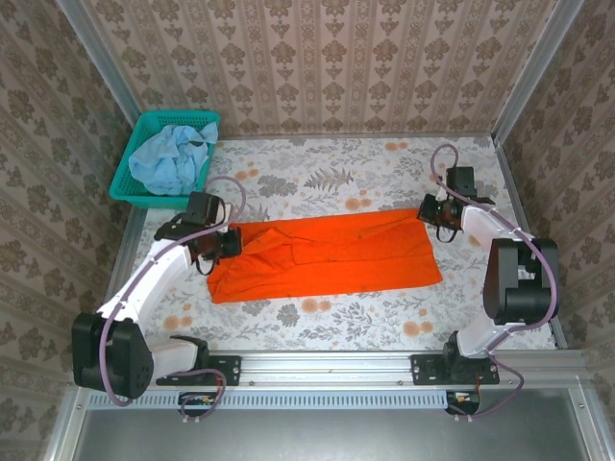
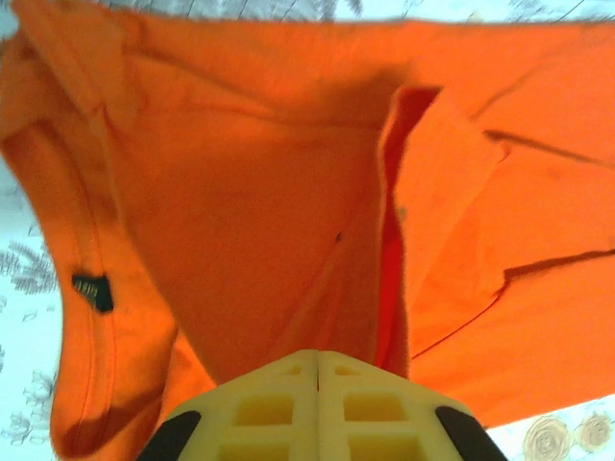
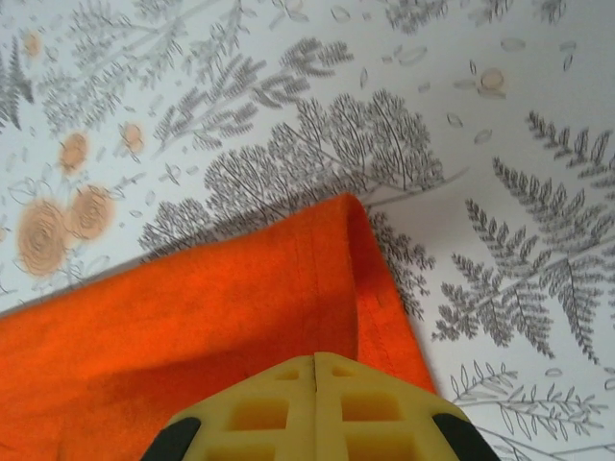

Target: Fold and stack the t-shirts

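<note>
Patterned wallpaper panels (image 1: 327, 58) close in three sides of the bay. They stand around a table (image 1: 365, 317) covered in a pale cloth printed with ferns and orange flowers, which lies flat under both sets of jaws.

The orange t-shirt (image 1: 327, 254) is spread lengthwise between the two sets of jaws, already doubled into a long band. Well beyond the left jaws, in the far corner, a teal basket (image 1: 125, 173) holds the crumpled pale blue t-shirt (image 1: 168, 158).

The left gripper (image 2: 317, 357) is clenched on the collar end, with cloth rising into its closed tips. The right gripper (image 3: 315, 357) is clenched on a hem corner.

This looks like the middle of folding the orange shirt, with the blue one untouched. The next move probably calls for letting go of both pinched ends, with the band still at full length.
</note>
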You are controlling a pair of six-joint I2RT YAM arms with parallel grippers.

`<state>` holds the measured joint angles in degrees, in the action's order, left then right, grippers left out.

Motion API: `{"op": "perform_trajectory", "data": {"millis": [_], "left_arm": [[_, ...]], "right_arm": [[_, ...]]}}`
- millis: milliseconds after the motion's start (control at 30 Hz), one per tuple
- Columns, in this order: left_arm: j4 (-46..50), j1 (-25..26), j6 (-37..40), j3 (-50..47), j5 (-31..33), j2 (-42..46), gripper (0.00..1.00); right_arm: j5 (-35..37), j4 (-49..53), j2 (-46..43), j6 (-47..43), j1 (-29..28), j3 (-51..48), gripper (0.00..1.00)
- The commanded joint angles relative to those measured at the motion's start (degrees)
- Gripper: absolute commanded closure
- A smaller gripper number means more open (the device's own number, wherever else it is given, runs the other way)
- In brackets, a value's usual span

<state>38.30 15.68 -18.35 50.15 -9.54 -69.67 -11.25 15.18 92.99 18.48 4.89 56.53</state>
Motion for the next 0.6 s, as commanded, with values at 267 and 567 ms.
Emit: {"op": "perform_trajectory", "data": {"millis": [267,567], "left_arm": [[6.34,-6.02,-5.77,5.55,9.87,0.56,0.53],[6.28,-8.93,-1.88,19.54,1.43,-23.36,0.46]], "right_arm": [[-1.46,-1.48,-6.60,11.04,6.18,-5.90,0.72],[-3.48,-2.65,-2.69,15.80,0.97,-1.93,0.68]]}}
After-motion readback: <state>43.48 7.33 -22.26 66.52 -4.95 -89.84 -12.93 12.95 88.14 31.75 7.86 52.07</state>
